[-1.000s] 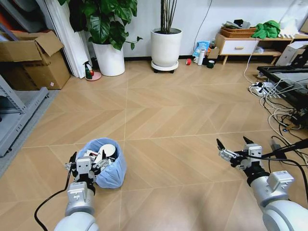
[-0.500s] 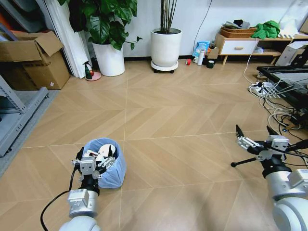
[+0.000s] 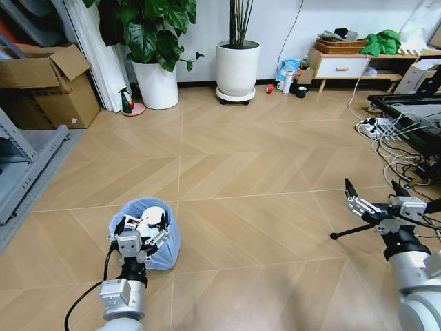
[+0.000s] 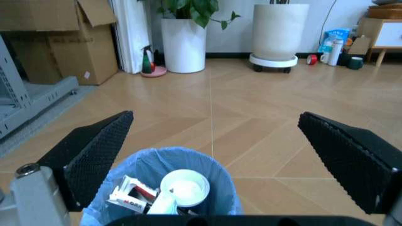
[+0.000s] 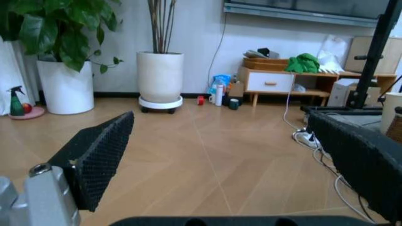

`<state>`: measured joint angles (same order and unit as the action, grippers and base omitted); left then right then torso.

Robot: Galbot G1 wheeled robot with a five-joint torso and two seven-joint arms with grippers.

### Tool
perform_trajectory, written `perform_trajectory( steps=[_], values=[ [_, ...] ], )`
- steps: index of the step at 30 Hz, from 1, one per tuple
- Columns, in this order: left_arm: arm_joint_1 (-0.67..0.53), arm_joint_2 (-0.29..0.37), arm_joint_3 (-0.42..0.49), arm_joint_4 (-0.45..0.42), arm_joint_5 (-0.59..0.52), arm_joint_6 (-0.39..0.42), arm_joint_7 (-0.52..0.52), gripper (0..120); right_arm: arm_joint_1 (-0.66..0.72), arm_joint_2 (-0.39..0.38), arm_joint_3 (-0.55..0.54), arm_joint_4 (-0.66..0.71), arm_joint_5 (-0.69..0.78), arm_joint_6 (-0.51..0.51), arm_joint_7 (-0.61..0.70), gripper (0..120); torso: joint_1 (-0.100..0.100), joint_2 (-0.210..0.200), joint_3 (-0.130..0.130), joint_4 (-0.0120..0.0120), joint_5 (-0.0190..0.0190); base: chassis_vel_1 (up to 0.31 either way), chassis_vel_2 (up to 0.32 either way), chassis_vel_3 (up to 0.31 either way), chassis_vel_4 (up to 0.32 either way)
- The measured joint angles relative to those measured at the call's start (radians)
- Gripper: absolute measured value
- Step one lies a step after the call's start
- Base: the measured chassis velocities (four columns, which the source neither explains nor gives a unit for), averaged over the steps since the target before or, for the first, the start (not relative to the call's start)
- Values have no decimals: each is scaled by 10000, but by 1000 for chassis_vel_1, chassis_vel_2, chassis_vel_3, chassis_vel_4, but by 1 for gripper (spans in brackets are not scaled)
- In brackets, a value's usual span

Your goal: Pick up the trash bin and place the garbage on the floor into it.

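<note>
The trash bin (image 3: 147, 234) stands on the floor (image 3: 241, 186) at seven o'clock, holding garbage (image 4: 182, 188). The left gripper (image 3: 140, 243) hovers at its near rim, fingers spread. The right gripper (image 3: 375, 201), at four o'clock, is spread and empty.

My left arm ends in a rounded silver-white forearm, with a dark ring at the wrist and a boxy silver module above it. A black cable loops from that wrist down past the forearm. The left gripper (image 3: 140, 239) is grey metal with dark finger parts. From its wrist camera I see two black fingers (image 4: 94, 155) with a fine knurled, dotted texture, wedge-shaped, and a silver bracket with a round socket-head screw in the corner. My right arm matches: pale silver shell, black wrist ring, black cables trailing. The right gripper (image 3: 375, 195) has thin black pointed fingertips (image 3: 349, 187); its fingers (image 5: 100, 157) show the same textured black pads and screw.
</note>
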<state>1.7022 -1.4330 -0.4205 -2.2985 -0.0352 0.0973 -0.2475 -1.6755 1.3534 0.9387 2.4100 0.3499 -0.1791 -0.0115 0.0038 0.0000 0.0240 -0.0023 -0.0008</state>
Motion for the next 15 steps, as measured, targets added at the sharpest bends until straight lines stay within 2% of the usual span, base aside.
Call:
perform_trajectory(
  steps=[15],
  values=[
    [-13, 9, 9, -4, 1, 24, -24, 100, -2, -11, -9, 6, -9, -4, 20, 100, 0, 0, 0, 0, 0, 0, 0, 0, 0]
  ],
)
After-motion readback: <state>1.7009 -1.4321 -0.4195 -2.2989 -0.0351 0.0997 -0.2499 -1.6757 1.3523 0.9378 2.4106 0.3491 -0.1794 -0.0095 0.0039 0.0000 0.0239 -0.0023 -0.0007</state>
